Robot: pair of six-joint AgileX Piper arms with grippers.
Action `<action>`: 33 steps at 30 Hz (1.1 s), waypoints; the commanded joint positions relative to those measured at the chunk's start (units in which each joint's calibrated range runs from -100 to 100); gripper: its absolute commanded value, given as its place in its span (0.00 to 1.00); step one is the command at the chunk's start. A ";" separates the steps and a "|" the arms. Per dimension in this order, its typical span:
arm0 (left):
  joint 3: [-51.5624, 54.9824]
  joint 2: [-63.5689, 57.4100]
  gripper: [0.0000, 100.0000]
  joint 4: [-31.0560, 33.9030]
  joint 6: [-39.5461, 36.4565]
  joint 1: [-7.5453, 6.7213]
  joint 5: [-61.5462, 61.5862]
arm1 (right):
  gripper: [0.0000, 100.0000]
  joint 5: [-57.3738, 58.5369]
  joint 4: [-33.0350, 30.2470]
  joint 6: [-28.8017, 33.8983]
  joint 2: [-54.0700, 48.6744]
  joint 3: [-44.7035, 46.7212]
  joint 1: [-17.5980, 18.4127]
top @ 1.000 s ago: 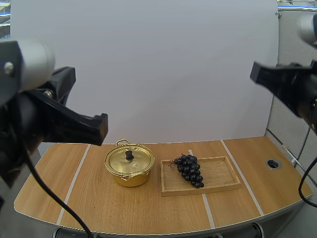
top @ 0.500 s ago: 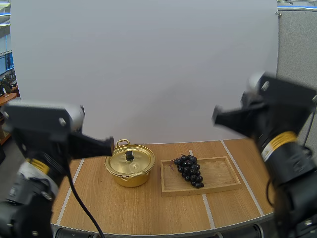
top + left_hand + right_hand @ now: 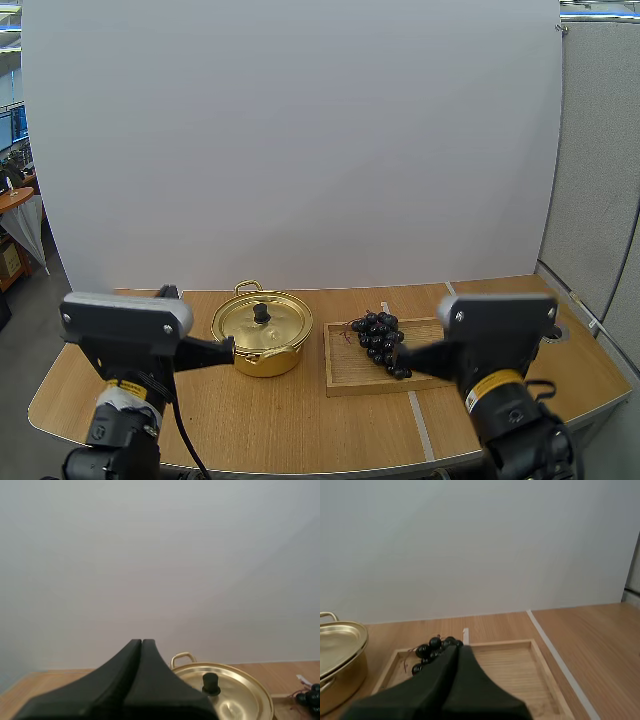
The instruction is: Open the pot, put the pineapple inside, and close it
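Wood below: hovering over the table (image 3: pixel 300 425) near its near edge with left gripper (image 3: pixel 228 352) and right gripper (image 3: pixel 402 358), each with fingers pressed together, gripping nothing. Pointing the left at the gold pot (image 3: pixel 265 360), lid (image 3: pixel 248 326) on; pointing the right at dark grapes (image 3: pixel 383 343) lying in the tray (image 3: pixel 450 360), right of the pot.

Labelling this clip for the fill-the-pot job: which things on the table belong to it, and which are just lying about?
For the job: round gold metal pot; its gold lid with black knob; bunch of dark grapes, the fruit at hand.
Lying about: shallow rectangular wooden tray under the grapes.
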 commanded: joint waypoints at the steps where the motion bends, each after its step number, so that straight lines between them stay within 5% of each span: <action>1: 2.46 -0.28 0.00 -0.41 -0.61 0.03 1.23 | 0.00 2.89 1.15 -0.14 -0.28 3.49 -0.22; 10: 2.46 -0.28 0.00 -0.47 -3.54 0.03 8.27 | 0.00 11.10 9.72 -0.38 -0.28 3.49 -0.22; 22: 2.46 -0.28 0.00 0.47 -3.91 0.03 23.43 | 0.00 17.30 9.95 -5.97 -0.28 3.49 0.19; 33: 2.46 -0.28 0.00 8.29 -12.98 0.72 25.81 | 0.00 17.33 9.95 -7.12 -0.28 3.49 0.84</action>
